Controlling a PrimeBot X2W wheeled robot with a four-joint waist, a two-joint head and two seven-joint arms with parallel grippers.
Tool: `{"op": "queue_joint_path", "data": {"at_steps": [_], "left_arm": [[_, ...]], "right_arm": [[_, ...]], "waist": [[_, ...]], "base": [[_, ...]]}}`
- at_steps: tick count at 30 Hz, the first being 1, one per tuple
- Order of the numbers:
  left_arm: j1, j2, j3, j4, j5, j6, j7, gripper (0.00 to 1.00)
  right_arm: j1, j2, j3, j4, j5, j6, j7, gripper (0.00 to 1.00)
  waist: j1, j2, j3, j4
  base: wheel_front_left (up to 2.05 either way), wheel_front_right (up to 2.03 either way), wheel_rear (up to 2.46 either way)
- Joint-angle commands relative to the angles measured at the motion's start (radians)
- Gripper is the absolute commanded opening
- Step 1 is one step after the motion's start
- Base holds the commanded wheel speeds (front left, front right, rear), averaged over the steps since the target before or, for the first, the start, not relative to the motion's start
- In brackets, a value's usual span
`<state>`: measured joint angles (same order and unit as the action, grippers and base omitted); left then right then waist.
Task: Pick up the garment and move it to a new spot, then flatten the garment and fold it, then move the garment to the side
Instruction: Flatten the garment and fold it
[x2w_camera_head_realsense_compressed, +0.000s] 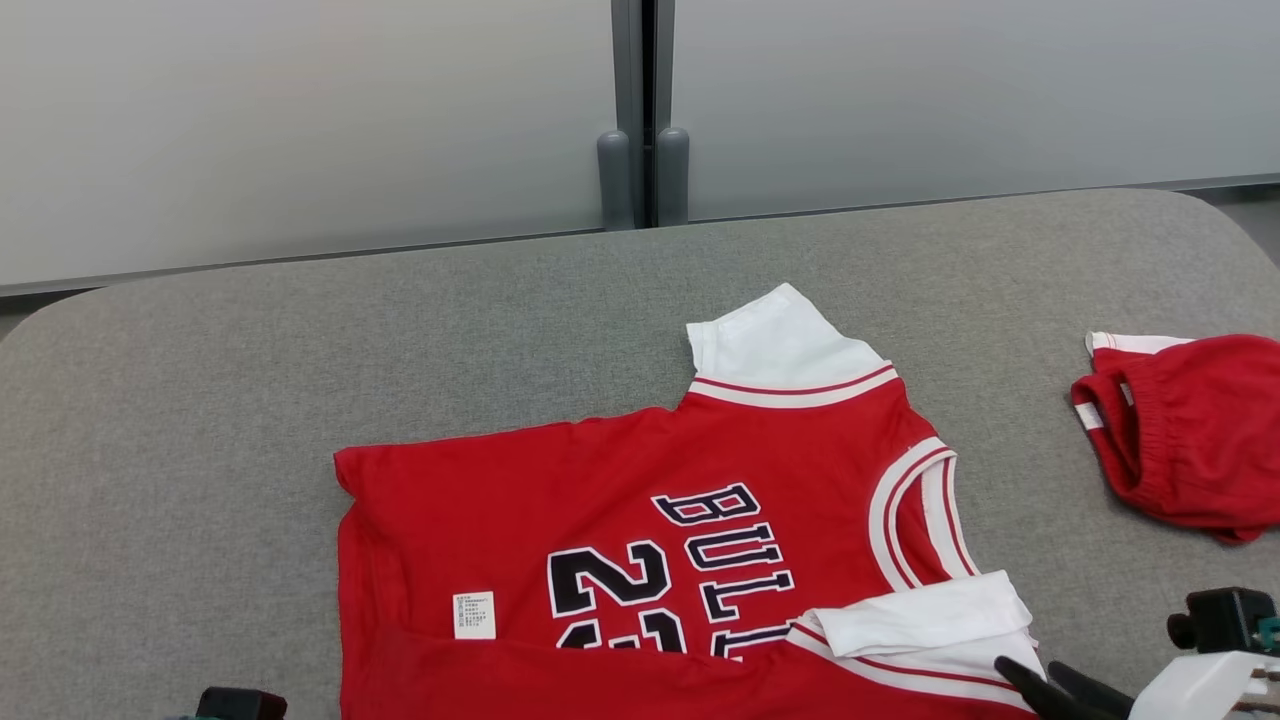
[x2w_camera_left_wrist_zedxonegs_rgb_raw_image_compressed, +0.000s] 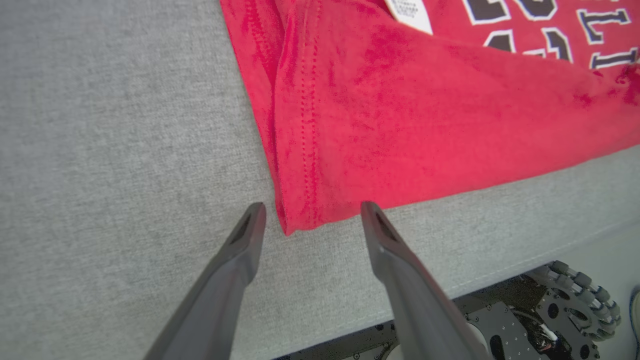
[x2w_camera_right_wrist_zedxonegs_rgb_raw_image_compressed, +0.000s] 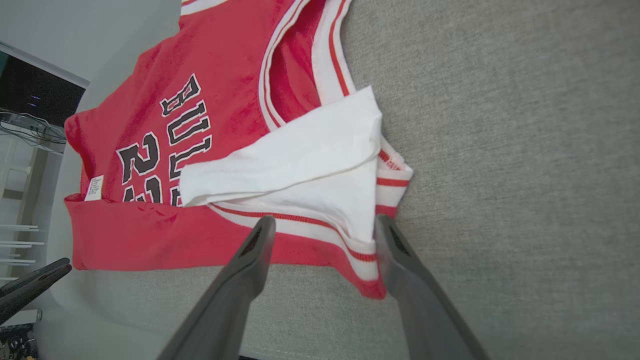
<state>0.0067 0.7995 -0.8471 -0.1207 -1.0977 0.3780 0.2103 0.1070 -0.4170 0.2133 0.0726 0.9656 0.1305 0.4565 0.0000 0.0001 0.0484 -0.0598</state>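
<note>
The garment (x2w_camera_head_realsense_compressed: 620, 500) is a red jersey with white sleeves and dark lettering, lying flat on the grey table (x2w_camera_head_realsense_compressed: 250, 380) with its near edge folded up over itself. My left gripper (x2w_camera_left_wrist_zedxonegs_rgb_raw_image_compressed: 312, 207) is open, its fingers standing either side of the jersey's folded bottom corner (x2w_camera_left_wrist_zedxonegs_rgb_raw_image_compressed: 300, 215), which lies loose on the table. Over at the jersey's near shoulder my right gripper (x2w_camera_right_wrist_zedxonegs_rgb_raw_image_compressed: 325, 220) is open too, straddling the white sleeve fold and striped armhole trim (x2w_camera_right_wrist_zedxonegs_rgb_raw_image_compressed: 360, 235) without pinching them. Its dark fingers (x2w_camera_head_realsense_compressed: 1060, 690) show at the lower right of the head view.
Red shorts (x2w_camera_head_realsense_compressed: 1190, 430) with white trim lie at the table's right side. The table's near edge (x2w_camera_left_wrist_zedxonegs_rgb_raw_image_compressed: 500, 280) runs just behind my left fingers, with the robot's wheeled base (x2w_camera_left_wrist_zedxonegs_rgb_raw_image_compressed: 575, 295) below it. Grey wall panels stand beyond the far edge.
</note>
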Motion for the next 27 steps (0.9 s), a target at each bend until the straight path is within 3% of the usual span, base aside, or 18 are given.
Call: {"op": "queue_joint_path", "data": {"at_steps": [1,8,11,18,22,27], "left_arm": [[-0.021,0.007,0.009,-0.001,0.016,-0.004,-0.008,1.0],[-0.106,0.048,0.067,-0.03,0.084,0.025,-0.063,1.0],[-0.165,0.028,0.109,-0.013,0.106,0.023,-0.12,1.0],[-0.37,-0.03,0.104,0.114,0.177,-0.052,-0.111,1.0],[-0.507,-0.061,0.076,0.206,0.208,-0.115,-0.047,1.0],[-0.619,-0.086,0.041,0.28,0.248,-0.155,0.019,1.0]], "right_arm": [[0.006,0.004,-0.026,-0.015,-0.016,0.001,-0.001,1.0],[-0.066,0.041,-0.119,-0.125,-0.086,0.001,0.007,1.0],[-0.146,0.069,-0.126,-0.126,-0.107,0.001,0.014,1.0],[-0.427,0.094,-0.115,-0.025,-0.155,0.001,-0.009,1.0],[-0.59,0.073,-0.077,0.046,-0.156,0.001,-0.028,1.0],[-0.744,0.046,-0.01,0.135,-0.141,0.001,-0.049,1.0]], "waist": [[0.0,-0.0001,0.002,0.003],[0.0,-0.0001,0.023,0.003],[0.0,-0.0001,0.051,-0.001],[0.0,-0.0001,0.179,0.018],[0.0,-0.0001,0.263,0.039],[0.0,-0.0001,0.326,0.05]], "base": [[0.0,0.0,0.0],[0.0,0.0,0.0],[0.0,0.0,0.0],[0.0,0.0,0.0],[0.0,0.0,0.0],[0.0,0.0,0.0]]}}
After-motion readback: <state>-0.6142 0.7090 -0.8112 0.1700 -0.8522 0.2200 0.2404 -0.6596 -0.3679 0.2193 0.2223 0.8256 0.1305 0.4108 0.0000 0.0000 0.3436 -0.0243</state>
